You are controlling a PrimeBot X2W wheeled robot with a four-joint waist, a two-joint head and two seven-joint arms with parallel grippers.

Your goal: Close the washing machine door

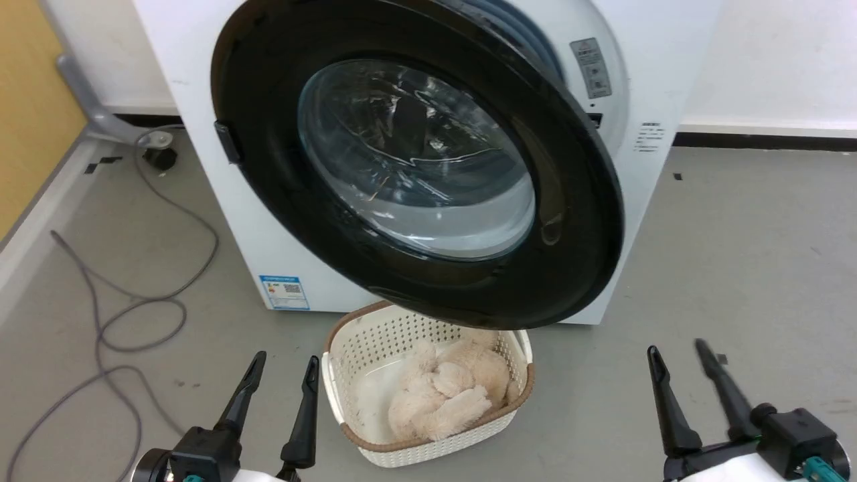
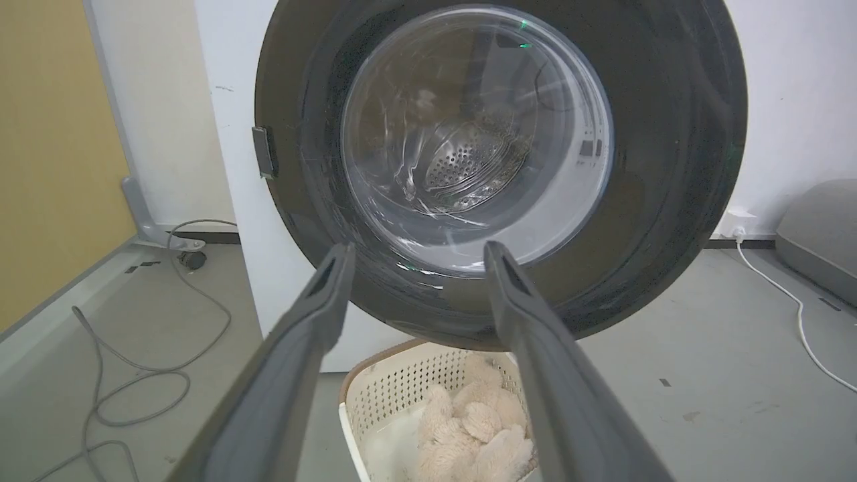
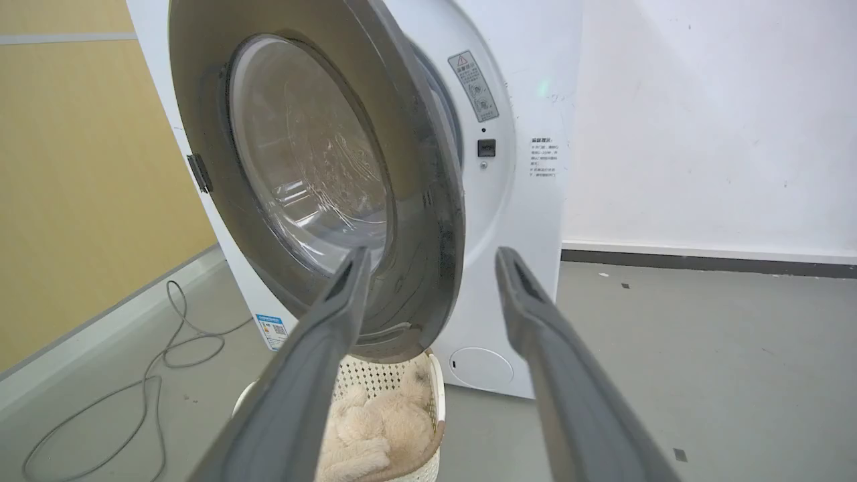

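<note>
The washing machine door (image 1: pixel 415 161) is a large round black-rimmed disc with a clear glass bowl; it stands partly ajar in front of the white washing machine (image 1: pixel 643 87), hinged on its left side, its right edge swung out. The door (image 2: pixel 495 154) faces the left wrist view head-on, and the right wrist view catches the door (image 3: pixel 315 181) at an angle beside the washer front (image 3: pixel 515 134). My left gripper (image 1: pixel 281 365) is open, low and left of the door. My right gripper (image 1: pixel 676 351) is open, low and right of it. Neither touches the door.
A cream perforated basket (image 1: pixel 375 341) holding a beige plush toy (image 1: pixel 445 395) sits on the floor under the door's lower rim. Grey cables (image 1: pixel 134 294) loop on the floor at left. A yellow wall (image 1: pixel 27 100) stands at far left.
</note>
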